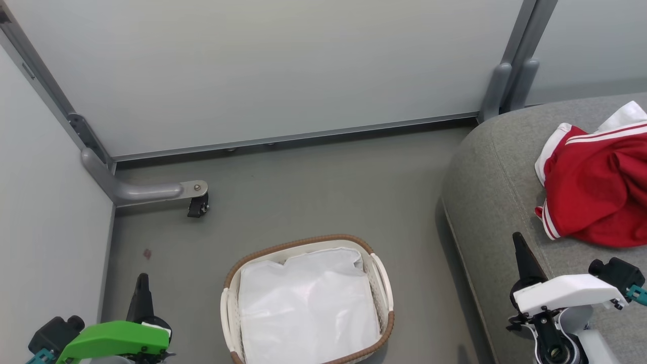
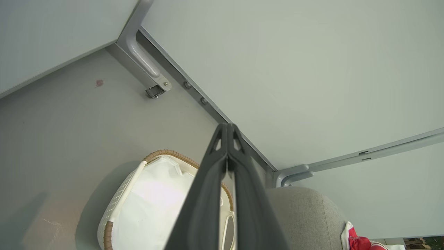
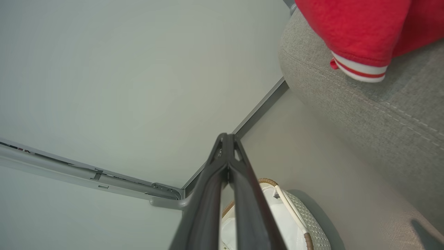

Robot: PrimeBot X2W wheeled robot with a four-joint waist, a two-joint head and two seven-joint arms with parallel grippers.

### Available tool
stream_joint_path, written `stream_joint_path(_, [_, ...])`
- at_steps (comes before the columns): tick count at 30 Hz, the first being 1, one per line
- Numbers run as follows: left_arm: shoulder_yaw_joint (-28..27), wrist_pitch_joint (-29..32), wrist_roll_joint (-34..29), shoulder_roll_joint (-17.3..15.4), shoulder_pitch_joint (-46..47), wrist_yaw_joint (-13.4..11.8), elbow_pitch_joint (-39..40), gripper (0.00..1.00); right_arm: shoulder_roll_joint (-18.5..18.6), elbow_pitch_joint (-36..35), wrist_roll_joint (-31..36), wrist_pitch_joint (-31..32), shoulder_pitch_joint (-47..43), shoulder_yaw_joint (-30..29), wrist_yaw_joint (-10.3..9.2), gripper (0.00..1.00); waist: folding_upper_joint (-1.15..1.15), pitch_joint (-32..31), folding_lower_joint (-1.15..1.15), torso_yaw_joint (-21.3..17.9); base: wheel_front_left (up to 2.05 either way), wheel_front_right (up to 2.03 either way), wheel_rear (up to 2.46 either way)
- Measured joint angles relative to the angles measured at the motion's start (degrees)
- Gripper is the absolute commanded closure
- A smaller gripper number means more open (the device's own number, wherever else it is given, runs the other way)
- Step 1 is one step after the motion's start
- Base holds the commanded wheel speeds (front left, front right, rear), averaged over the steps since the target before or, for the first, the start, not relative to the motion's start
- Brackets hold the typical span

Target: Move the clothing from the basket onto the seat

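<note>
Left tool (image 2: 227,137): two long dark fingers pressed together with nothing between them, low at the robot's left above the smooth grey floor (image 1: 313,187). Right tool (image 3: 227,142): same, fingers pressed together and empty, hanging at the front of the seat.

The soft red fabric clothing with white trim and striped hems (image 1: 599,192) lies crumpled on the large grey fabric-upholstered seat (image 1: 495,177), near the right tool and partly cut off by the head view's right edge. The oval white perforated plastic basket with a brown woven rim and white handles (image 1: 303,241) stands on the floor near the seat's rounded front. Inside it shows a plain white liner sheet (image 1: 308,308), thin and lightly creased. No red shows there, and I cannot tell whether anything lies under the sheet. Judged from that, the task looks about done.

Risks:
- A striped cuff sits near the seat's stitched seam and rounded edge. Loose, limp fabric on a curved cushion could slide to the floor if nudged.
- The right tool is close to the pile, so swinging that arm could snag a fold and drag it off.
- Another reach into the basket might pinch the liner sheet instead. It is light and slippery-looking and would lift out easily.
- The rigid basket is light plastic, and a bump from either arm could shift or tip it.
</note>
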State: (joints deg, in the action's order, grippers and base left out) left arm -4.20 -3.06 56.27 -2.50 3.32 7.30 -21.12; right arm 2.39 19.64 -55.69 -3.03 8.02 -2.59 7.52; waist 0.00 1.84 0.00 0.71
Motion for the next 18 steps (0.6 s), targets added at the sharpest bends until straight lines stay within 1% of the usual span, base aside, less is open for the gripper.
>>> stream_joint_path(18, [-0.81, 3.0, 11.02, -0.03, 0.87, 0.0, 2.16, 1.0, 0.1, -1.71, -11.13, 2.86, -0.37, -1.14, 0.0, 1.0, 0.0, -0.41, 0.0, -0.17, 0.0, 0.0, 0.0])
